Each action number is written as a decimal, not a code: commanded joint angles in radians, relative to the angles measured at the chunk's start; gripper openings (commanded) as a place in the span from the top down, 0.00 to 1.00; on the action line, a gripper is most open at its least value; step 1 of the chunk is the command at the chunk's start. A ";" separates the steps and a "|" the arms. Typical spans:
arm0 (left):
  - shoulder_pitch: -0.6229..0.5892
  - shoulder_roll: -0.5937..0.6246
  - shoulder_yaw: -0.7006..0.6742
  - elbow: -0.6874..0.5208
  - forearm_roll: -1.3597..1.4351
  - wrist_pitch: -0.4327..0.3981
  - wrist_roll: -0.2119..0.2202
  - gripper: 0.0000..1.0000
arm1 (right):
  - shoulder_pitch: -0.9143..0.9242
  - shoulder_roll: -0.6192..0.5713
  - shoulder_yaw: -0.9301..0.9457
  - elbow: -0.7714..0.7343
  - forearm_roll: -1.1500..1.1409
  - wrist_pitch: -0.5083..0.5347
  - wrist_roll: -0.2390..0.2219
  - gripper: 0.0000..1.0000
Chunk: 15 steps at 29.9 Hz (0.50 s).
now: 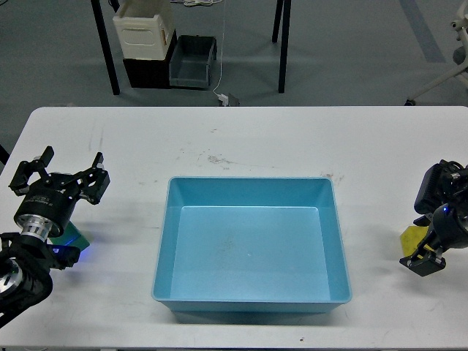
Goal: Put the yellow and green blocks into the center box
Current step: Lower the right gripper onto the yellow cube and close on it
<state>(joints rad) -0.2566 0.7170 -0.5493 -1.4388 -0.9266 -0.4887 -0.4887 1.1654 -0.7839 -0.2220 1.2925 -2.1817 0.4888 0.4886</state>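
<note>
The blue center box (170, 241) sits empty in the middle of the white table. My left gripper (61, 174) is at the left edge with its two fingers spread wide, open and empty. A green block (74, 238) lies just below it, mostly hidden by the wrist. My right gripper (423, 261) is at the right edge, dark and open, with its two fingers apart. A yellow block (410, 236) lies on the table against its left side, partly covered by the arm.
The white table (248, 139) runs the full width of the view. Beyond its far edge, on the floor, stand a white container (144, 29), a grey bin (191, 62) and two dark table legs.
</note>
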 commanded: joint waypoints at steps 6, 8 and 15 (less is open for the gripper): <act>0.000 -0.002 -0.001 0.008 0.000 0.000 0.000 0.00 | 0.000 0.000 0.000 0.010 0.000 0.000 0.000 0.03; 0.000 -0.002 -0.001 0.012 0.000 0.000 0.000 0.00 | -0.001 -0.001 0.001 0.007 0.000 0.000 0.000 0.04; -0.001 -0.004 -0.004 0.014 0.000 0.000 0.000 0.00 | 0.003 -0.008 0.000 0.013 0.000 0.000 0.000 0.08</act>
<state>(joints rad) -0.2562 0.7146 -0.5520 -1.4252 -0.9265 -0.4887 -0.4887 1.1656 -0.7850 -0.2206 1.3018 -2.1816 0.4888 0.4887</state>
